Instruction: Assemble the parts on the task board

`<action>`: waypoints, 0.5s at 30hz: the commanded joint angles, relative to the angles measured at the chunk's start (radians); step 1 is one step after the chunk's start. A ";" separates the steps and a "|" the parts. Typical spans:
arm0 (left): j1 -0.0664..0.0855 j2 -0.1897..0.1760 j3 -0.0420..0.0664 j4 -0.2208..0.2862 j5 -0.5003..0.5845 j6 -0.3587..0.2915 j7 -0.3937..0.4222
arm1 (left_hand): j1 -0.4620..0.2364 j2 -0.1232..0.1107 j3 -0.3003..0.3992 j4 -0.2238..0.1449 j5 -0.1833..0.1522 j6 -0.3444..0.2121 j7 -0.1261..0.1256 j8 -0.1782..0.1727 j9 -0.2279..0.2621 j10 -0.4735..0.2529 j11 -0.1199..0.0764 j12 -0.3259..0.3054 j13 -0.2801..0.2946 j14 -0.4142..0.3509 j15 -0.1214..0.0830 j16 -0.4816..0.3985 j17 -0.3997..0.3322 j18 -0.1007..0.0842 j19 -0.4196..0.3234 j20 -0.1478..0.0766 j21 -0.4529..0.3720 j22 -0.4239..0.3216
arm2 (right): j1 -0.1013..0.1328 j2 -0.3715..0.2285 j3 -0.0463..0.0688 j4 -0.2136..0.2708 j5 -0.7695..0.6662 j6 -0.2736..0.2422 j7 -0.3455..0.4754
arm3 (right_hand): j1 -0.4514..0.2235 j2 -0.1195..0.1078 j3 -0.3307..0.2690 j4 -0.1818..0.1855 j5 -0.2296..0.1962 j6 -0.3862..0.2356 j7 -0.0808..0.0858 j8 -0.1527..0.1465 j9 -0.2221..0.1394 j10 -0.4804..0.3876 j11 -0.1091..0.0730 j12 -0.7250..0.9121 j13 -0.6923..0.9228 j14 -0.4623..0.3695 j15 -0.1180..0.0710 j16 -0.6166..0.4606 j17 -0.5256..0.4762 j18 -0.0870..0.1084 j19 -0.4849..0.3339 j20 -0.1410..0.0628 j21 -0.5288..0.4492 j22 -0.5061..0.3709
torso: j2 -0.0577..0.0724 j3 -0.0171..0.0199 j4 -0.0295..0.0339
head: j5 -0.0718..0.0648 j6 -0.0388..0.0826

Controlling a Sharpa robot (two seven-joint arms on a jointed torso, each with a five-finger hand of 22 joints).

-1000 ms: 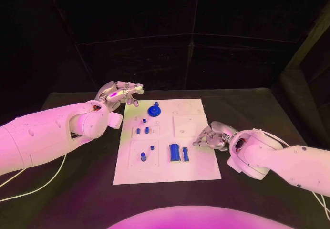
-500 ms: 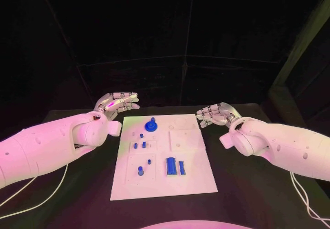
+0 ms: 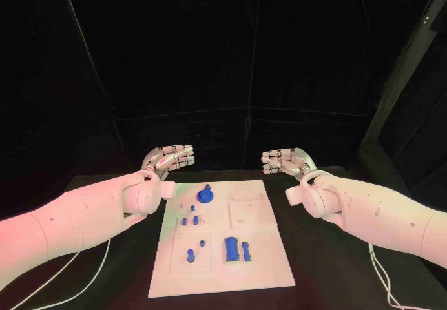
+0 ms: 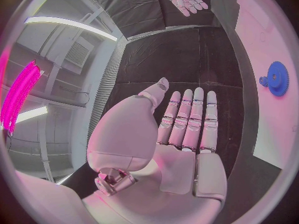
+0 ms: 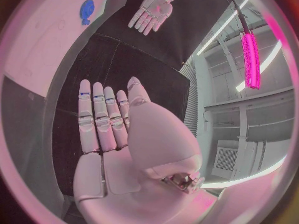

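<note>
Head view: left robot hand (image 3: 168,158) and right robot hand (image 3: 287,160) hang flat, fingers straight, holding nothing, beyond the task board (image 3: 223,271); its blue gear (image 3: 206,193) lies nearer the left.

Left wrist view: the gear (image 4: 278,78) sits off to the fingers' (image 4: 187,119) side.

Right wrist view: the same, gear (image 5: 86,9) beyond the fingertips (image 5: 93,92).

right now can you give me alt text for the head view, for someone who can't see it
Two white robot arms reach in from either side, the left hand and right hand raised with fingers straight, holding nothing, past the far end of a white task board. On the board lie small blue parts, among them a blue gear.
</note>
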 commanded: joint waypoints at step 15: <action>-0.052 -0.073 0.047 0.243 -0.077 -0.240 0.054 | -0.767 0.030 -0.168 0.017 -0.046 -0.556 -0.139 -0.077 -0.066 -0.581 -0.155 -0.073 -0.063 -0.503 -0.126 -0.139 -0.162 -0.087 -0.429 -0.169 -0.074 -0.224 | -0.022 -0.092 0.016 0.243 0.109 -0.188 0.070 | -0.921 -0.085 0.110 -0.145 -0.133 -0.565 -0.108 -0.066 -0.131 -0.632 -0.152 -0.069 -0.065 -0.653 -0.118 -0.066 -0.125 -0.084 -0.614 -0.130 -0.152 -0.064 | 0.011 0.0331 0.0654 | -0.004 0.028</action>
